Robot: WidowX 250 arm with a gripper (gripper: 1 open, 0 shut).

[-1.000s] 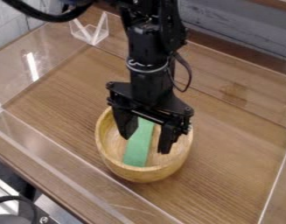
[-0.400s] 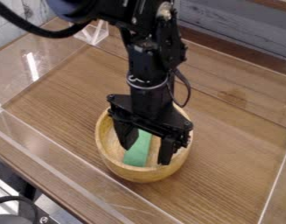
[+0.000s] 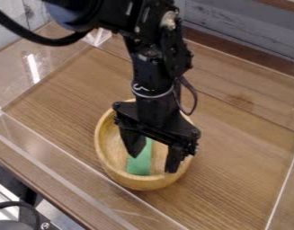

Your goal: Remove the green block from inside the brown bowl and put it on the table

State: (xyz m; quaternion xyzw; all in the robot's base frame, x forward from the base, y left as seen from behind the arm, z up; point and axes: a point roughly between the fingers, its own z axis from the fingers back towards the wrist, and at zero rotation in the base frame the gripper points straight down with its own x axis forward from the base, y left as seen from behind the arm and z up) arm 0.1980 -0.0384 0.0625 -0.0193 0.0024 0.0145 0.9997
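Observation:
The brown bowl (image 3: pixel 117 171) sits on the table (image 3: pixel 77 94) near its front edge. Inside it the green block (image 3: pixel 142 163) leans against the bowl's inner wall, its upper end hidden by my gripper. My gripper (image 3: pixel 154 151) hangs straight down into the bowl, open, with one black finger on each side of the block. The fingers (image 3: pixel 174 157) reach below the rim. I cannot tell whether they touch the block.
Clear acrylic walls (image 3: pixel 41 54) border the table on all sides, with the front wall close to the bowl. A cable runs down the black arm (image 3: pixel 149 54) above the gripper. Bare wood lies to the left and right of the bowl.
The gripper has come down lower into the bowl, so its fingers now straddle more of the green block. The jaws stayed open. The bowl and block have moved slightly.

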